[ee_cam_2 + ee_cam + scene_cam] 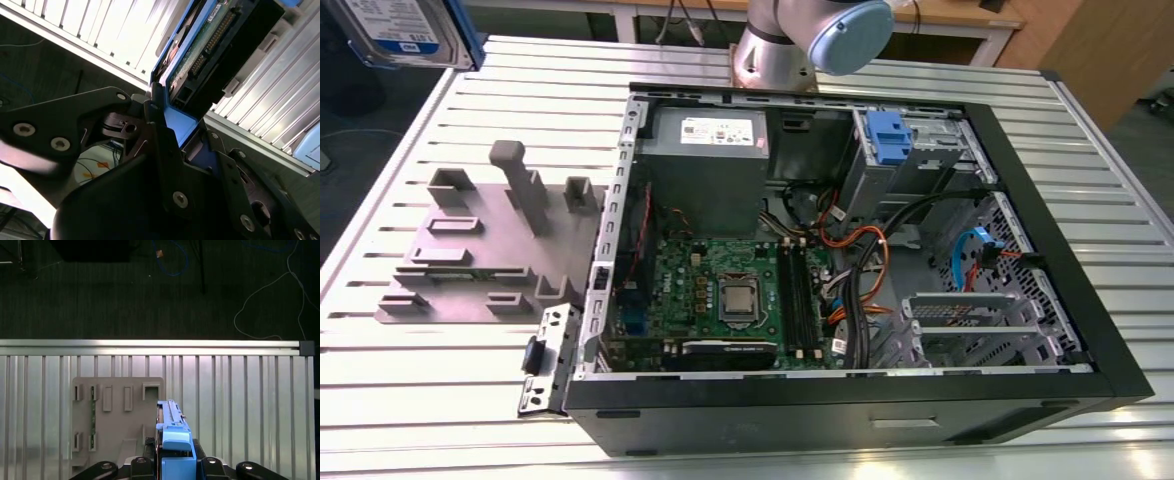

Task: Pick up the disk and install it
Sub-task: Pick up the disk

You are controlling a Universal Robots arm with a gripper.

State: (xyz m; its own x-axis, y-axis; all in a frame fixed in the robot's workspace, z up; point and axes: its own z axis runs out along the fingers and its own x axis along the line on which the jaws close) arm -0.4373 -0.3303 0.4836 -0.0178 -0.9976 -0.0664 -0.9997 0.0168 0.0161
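The disk [398, 30] hangs high above the table's far corner at the exterior view's left, its white-and-blue label facing the camera and the blue carrier framing it. In the second wrist view my gripper [176, 119] is shut on the disk [210, 42]. The drive's green circuit board and black connector face that camera. In the first wrist view the disk [172, 432] stands on edge between the black fingers [142, 464], above the slatted table.
The open black computer case [1067, 330] lies on the slatted aluminium table [427, 400], with a grey power-supply box [707, 130] and a blue bracket [890, 135] in the drive bay. A grey fixture plate [467, 250] with upright posts sits beside the case. The arm's base [794, 40] stands behind it.
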